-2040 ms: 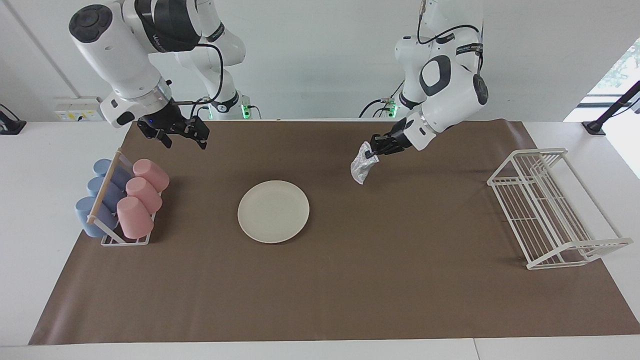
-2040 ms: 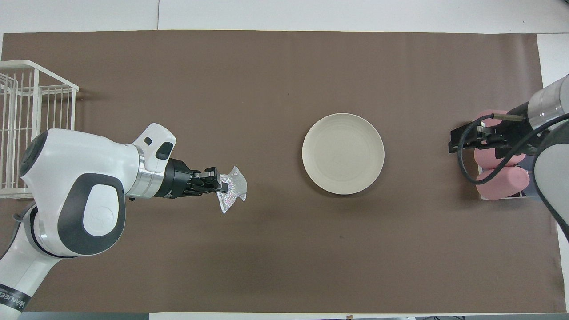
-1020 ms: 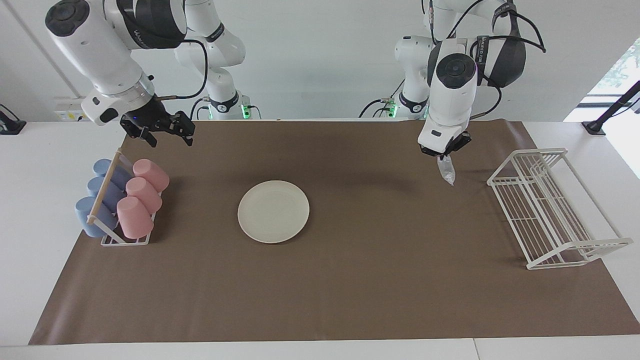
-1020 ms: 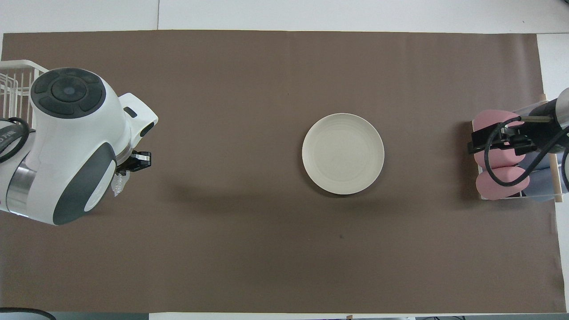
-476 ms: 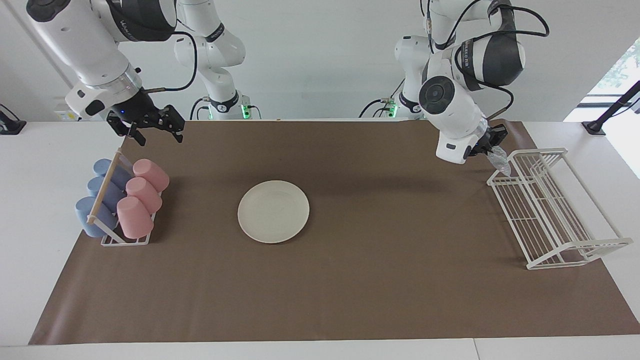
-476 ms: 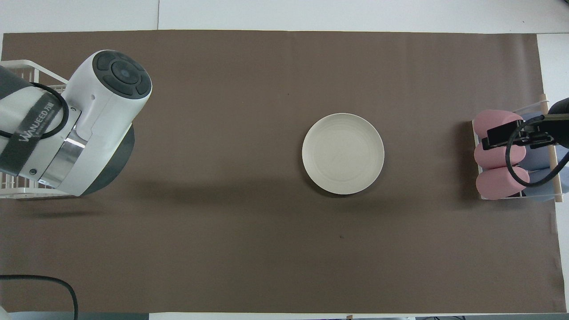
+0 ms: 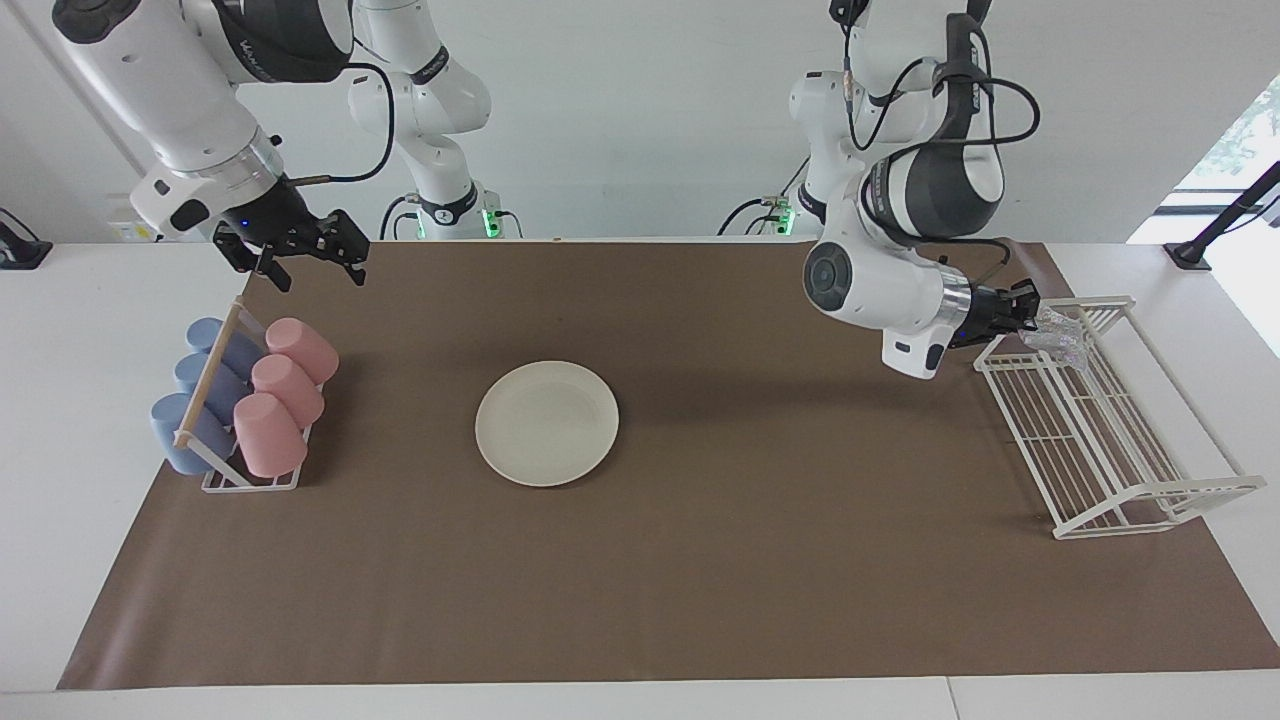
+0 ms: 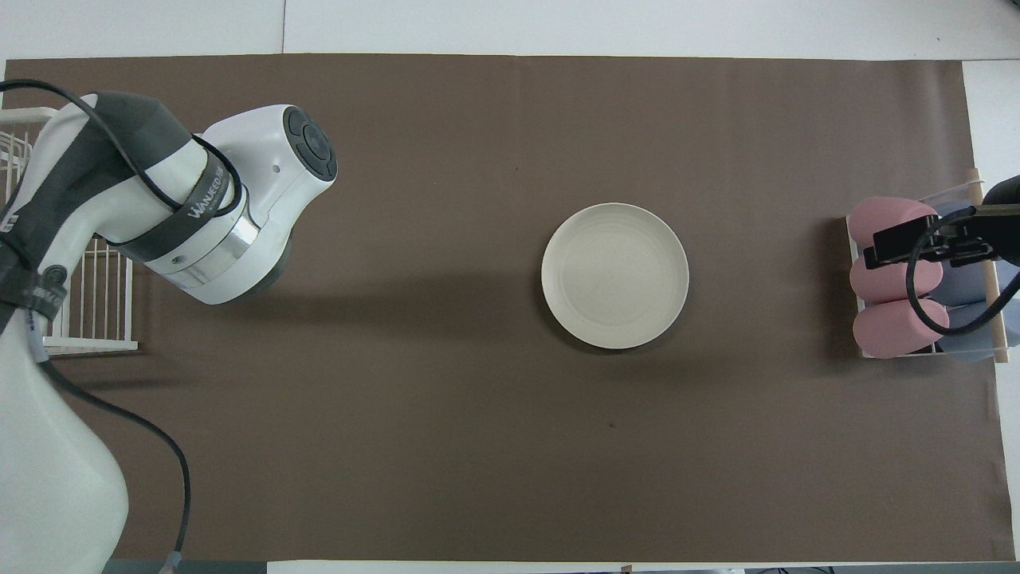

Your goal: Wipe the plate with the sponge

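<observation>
We find the left gripper (image 7: 1030,308) over the white wire rack (image 7: 1105,420), at about three o'clock from the plate in the facing view; its fingers are pressed together on the sponge (image 7: 1060,335), a crinkled silvery pad that sticks out past the fingertips above the rack's top rail. In the overhead view the left arm's own body covers this gripper and the sponge, and only a part of the rack (image 8: 88,295) shows beside it.

The right gripper (image 7: 300,252) hangs in the air with its fingers spread apart and nothing between them, over the mat's edge by the cup rack, at about ten o'clock from the plate in the facing view. In the overhead view it (image 8: 916,243) covers part of the pink cups (image 8: 892,275).

Farther out, the plate (image 7: 547,423) lies flat and bare on the brown mat (image 7: 650,580), between the two racks, nearer the cup rack, well apart from both grippers. In the overhead view the plate (image 8: 615,276) sits near the mat's middle. The cup rack (image 7: 235,405) holds pink cups (image 7: 285,390) and blue cups (image 7: 195,395) lying on their sides.
</observation>
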Robot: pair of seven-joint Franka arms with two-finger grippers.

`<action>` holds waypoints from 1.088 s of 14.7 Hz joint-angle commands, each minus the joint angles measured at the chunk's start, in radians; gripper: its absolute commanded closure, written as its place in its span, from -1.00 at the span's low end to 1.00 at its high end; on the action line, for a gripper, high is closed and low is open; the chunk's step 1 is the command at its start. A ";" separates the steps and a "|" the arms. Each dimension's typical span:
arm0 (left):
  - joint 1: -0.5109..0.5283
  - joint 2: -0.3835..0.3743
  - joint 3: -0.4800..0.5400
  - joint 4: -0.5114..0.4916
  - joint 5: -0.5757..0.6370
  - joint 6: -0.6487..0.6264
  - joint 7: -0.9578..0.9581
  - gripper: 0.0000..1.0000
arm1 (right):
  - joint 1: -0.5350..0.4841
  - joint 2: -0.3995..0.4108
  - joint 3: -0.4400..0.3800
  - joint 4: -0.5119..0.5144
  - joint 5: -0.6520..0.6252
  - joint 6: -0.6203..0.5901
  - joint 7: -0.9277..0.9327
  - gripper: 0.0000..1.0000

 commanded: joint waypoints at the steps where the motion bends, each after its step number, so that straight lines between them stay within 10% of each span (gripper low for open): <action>1: 0.028 0.106 0.005 0.089 0.074 -0.043 -0.003 1.00 | -0.014 -0.002 0.009 0.006 -0.020 -0.006 -0.017 -1.00; 16: 0.126 0.106 0.003 0.027 -0.084 0.054 -0.248 1.00 | -0.011 -0.004 0.011 0.006 -0.020 -0.007 0.001 -1.00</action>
